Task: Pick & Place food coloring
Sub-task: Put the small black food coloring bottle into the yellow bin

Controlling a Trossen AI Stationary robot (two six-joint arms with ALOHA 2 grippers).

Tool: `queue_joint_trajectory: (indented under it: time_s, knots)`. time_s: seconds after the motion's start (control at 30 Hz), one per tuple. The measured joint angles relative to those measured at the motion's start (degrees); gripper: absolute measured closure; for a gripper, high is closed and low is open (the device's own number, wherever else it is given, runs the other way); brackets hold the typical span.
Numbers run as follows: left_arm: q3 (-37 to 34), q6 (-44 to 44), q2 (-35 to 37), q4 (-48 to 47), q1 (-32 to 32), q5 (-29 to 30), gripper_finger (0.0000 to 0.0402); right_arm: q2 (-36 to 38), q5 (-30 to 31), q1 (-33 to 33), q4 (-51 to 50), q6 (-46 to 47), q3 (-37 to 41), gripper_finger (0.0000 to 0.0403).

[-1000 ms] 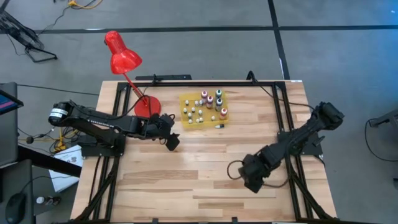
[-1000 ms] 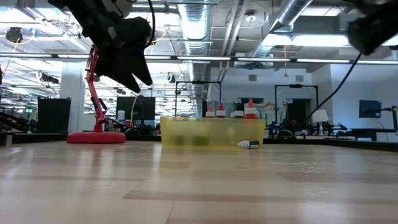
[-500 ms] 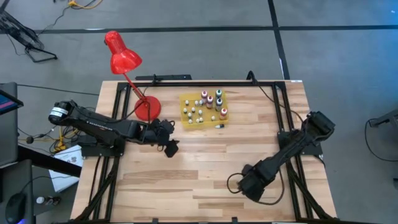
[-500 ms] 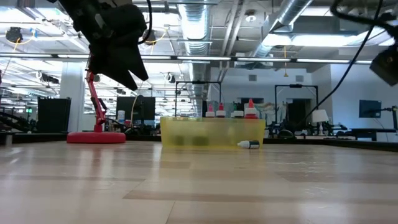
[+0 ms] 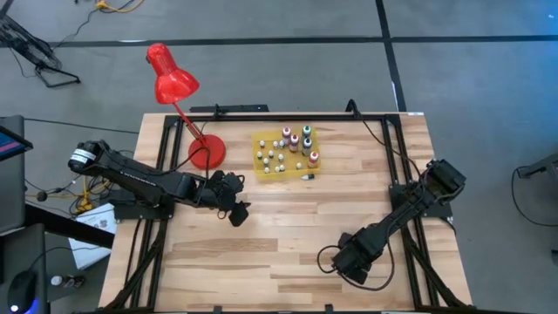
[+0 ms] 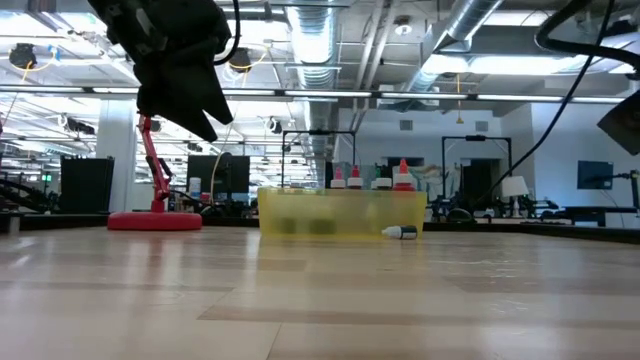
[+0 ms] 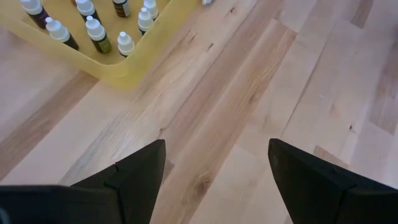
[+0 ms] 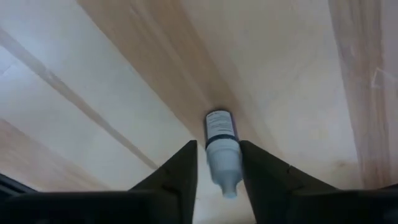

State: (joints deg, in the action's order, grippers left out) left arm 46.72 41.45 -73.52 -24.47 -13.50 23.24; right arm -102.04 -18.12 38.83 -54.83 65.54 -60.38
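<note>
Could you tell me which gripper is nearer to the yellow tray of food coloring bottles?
Left. The left gripper hovers just off the yellow tray; the right gripper is far across the table.

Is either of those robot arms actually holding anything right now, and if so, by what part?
Not yet: the right end effector is closing on a small food coloring bottle at its pale cap end, dark body sticking out. The left end effector is open and empty.

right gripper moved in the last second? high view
Yes. The right gripper has pulled back toward the table's near edge, farther from the yellow tray.
</note>
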Motion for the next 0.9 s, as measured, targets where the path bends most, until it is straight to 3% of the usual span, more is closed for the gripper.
queue_joint_trajectory:
  time_s: [0.27, 0.5, 0.73, 0.9]
  knots:
    - [0.00, -0.28, 0.00, -0.02, 0.00, 1.13, 0.0125, 0.00, -1.72, 0.00, -0.06, -0.40, -0.40, 0.0350]
    - [0.00, -0.95, 0.00, -0.04, 0.02, 1.57, 0.0125, 0.00, -1.26, -1.81, -1.38, -4.57, -4.94, 0.0340]
    - [0.01, -3.48, 0.00, -0.21, 0.02, 0.79, 0.0125, 0.00, 8.76, -9.01, -3.56, -14.08, -11.35, 0.0339]
    - [0.02, -5.67, 0.00, -1.44, 0.02, -3.15, 0.0125, 0.00, 13.70, -16.35, -4.79, -25.22, -16.42, 0.0339]
